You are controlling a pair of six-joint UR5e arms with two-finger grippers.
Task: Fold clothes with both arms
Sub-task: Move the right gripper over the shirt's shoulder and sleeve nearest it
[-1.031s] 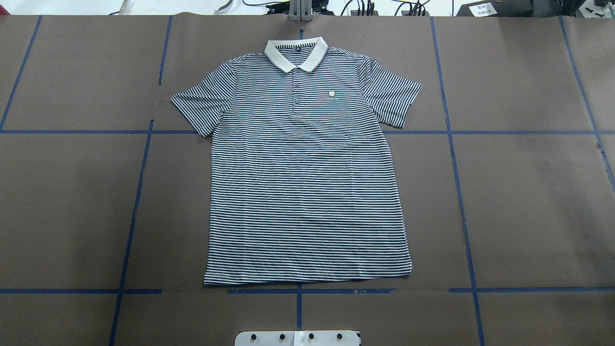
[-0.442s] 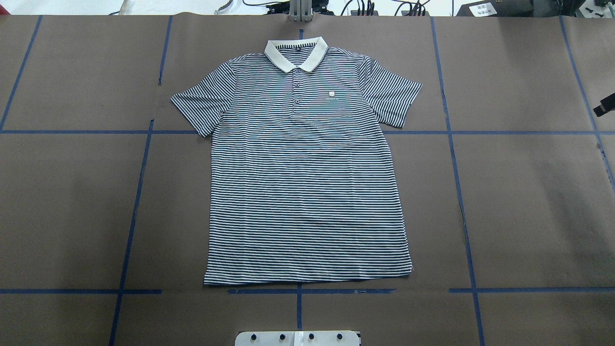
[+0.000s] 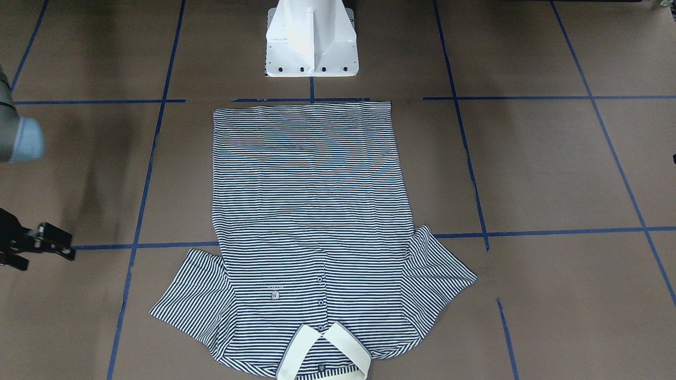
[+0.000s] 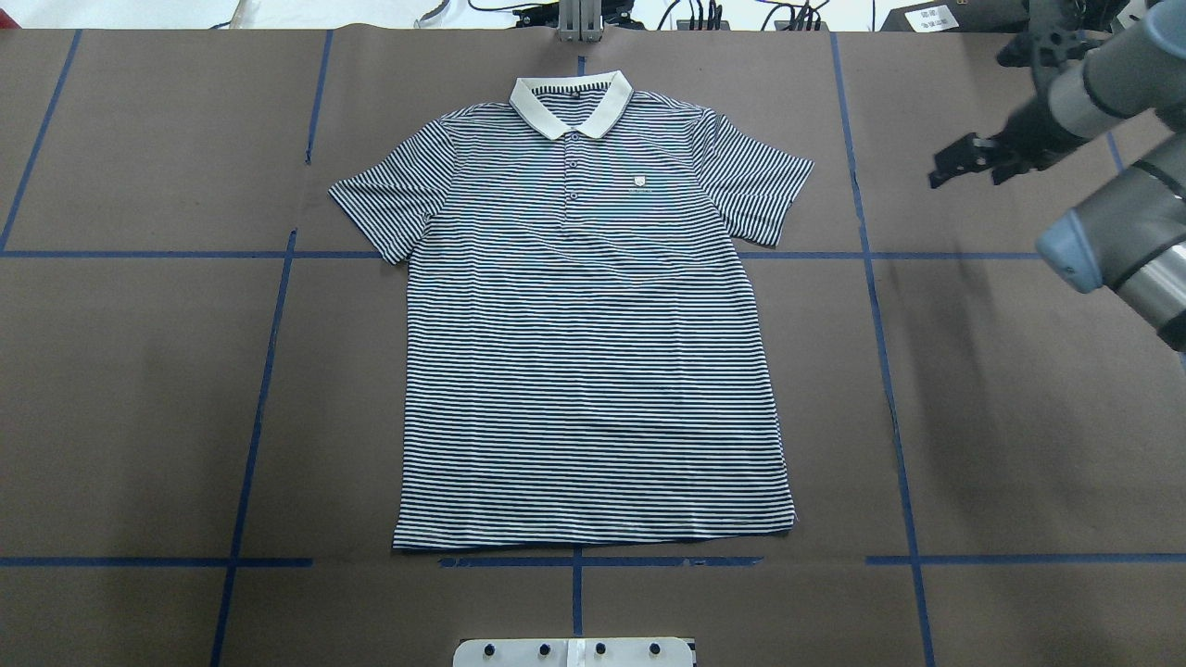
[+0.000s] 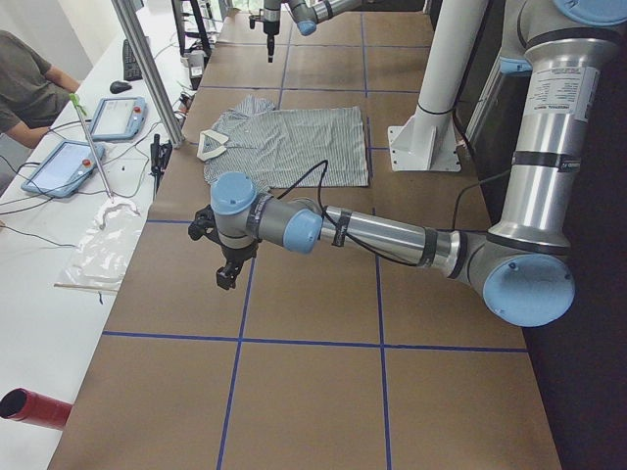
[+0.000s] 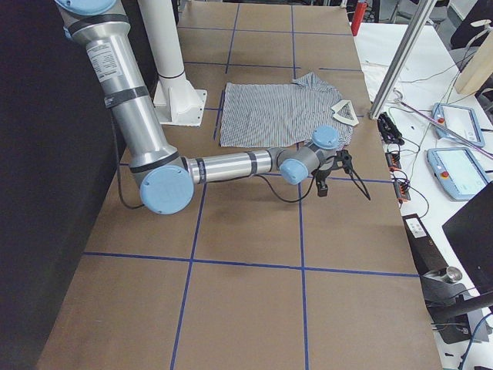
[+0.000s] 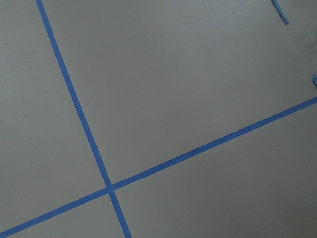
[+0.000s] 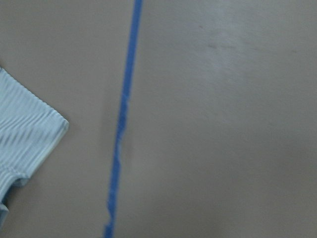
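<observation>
Presently, on the worktop (image 4: 139,389), left to right:

1. My left fingers (image 5: 226,278). They hang over bare brown paper and blue tape lines (image 4: 264,371), well apart from the garment. They show only from the side, so I cannot tell whether they are apart or together.

2. Polo shirt (image 4: 593,371), one.
- Position: it lies flat and face up in the middle of the worktop, with the hem (image 4: 593,535) towards my base and the collar away from me.
- Handling, as I judge it: light, soft knit with no stiffness. It will sag and drag if lifted from one point, so it needs both arms lifting evenly.
- Holds: pinch a thin edge. The left sleeve (image 4: 382,199) or that shoulder seam goes to my left arm, and the right sleeve (image 4: 760,185) or its shoulder to my right. The hem corners are the alternative. The weave should not be slippery, and a shallow pinch may take only the top layer.
- Appearance: thin navy-and-white stripes, cream collar (image 4: 572,104), buttoned placket (image 4: 574,167) and small chest patch (image 4: 639,182). There are faint wrinkles across the body, and nothing is folded yet.

3. My right fingers (image 4: 947,167). They hover over the worktop beyond the right sleeve, past a tape line and not touching the cloth. They look parted and hold nothing.
</observation>
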